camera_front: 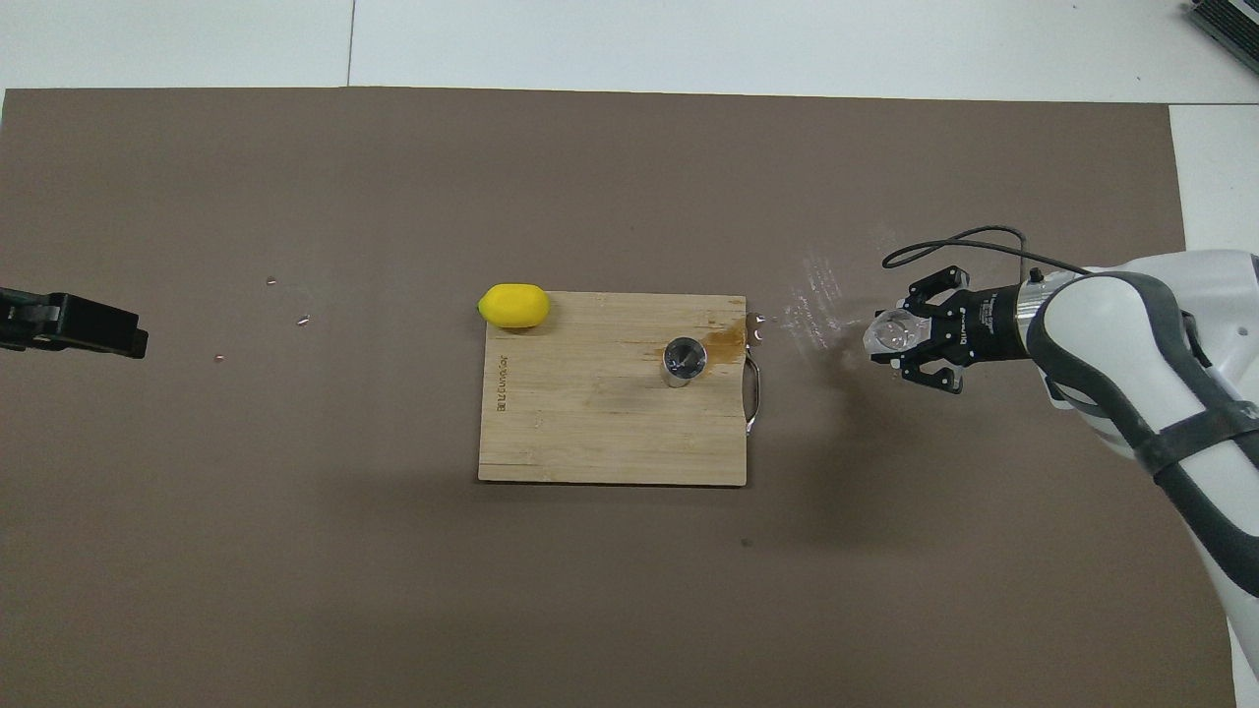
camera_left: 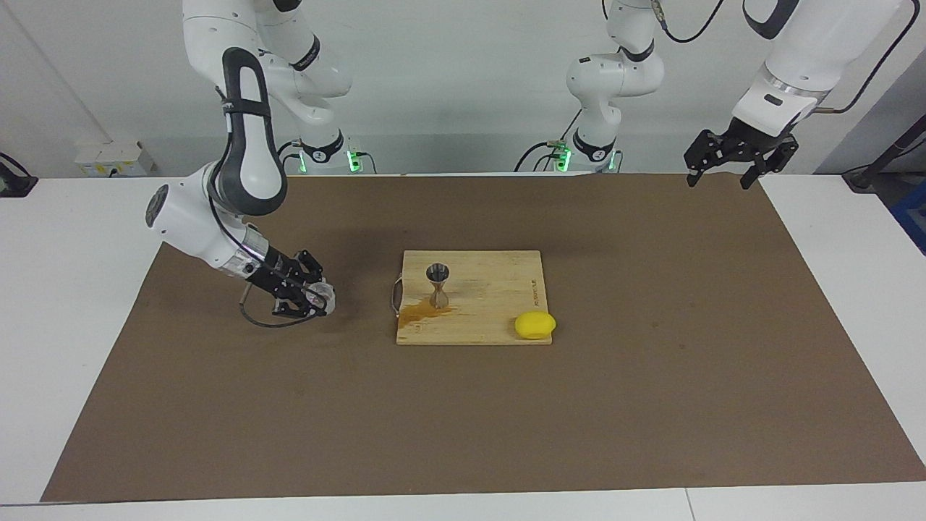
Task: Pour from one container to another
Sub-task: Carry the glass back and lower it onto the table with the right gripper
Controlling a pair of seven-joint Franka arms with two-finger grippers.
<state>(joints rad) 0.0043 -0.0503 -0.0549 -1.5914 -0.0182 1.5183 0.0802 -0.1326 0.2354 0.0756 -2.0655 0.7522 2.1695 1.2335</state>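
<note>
1. The right gripper (camera_left: 312, 297) is hanging low over the brown mat (camera_left: 651, 376), off the cutting board (camera_left: 492, 318) toward the right arm's end of the table, and its fingers are closing tight on the small clear cup (camera_left: 323, 295).
2. The cup is lying tipped on its side in that grip, its mouth turned toward the board; in the overhead view the cup (camera_front: 890, 332) is showing as a pale disc at the gripper (camera_front: 913, 341) tips.
3. The metal jigger (camera_left: 437, 285) is standing upright on the cutting board, in the half of the board toward the right arm, well apart from the cup.
4. A brownish stain (camera_left: 419, 312) is spreading on the board beside the jigger's foot, reaching the board's edge by the metal handle (camera_left: 395, 295).
5. A yellow lemon (camera_left: 535, 325) is sitting at the board's corner that is farther from the robots, toward the left arm's end.
6. The left gripper (camera_left: 726, 174) is waiting in the air with its fingers spread wide and holding nothing, over the mat's edge at the left arm's end.
</note>
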